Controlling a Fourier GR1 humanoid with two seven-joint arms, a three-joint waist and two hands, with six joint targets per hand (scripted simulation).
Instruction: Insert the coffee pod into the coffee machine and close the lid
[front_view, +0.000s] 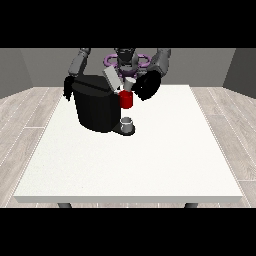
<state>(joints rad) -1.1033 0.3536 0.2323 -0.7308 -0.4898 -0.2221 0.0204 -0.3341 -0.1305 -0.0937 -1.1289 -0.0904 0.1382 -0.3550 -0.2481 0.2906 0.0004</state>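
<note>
A white table (150, 165) carries a black coffee machine (96, 107) at its back, a little left of centre, a grey cup (128, 123) on its base. A red thing at the machine (126, 100) sits above. Just beyond, the hand at the view's right (146, 86) seems to hold the small pale-grey coffee pod (129, 84) with curled fingers. The hand at the view's left (68, 87) hangs behind the machine; its fingers cannot be made out.

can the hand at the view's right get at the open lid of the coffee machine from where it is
Probably yes. The hand at the view's right hovers beside the raised lid of the coffee machine, and nothing stands between them.
</note>
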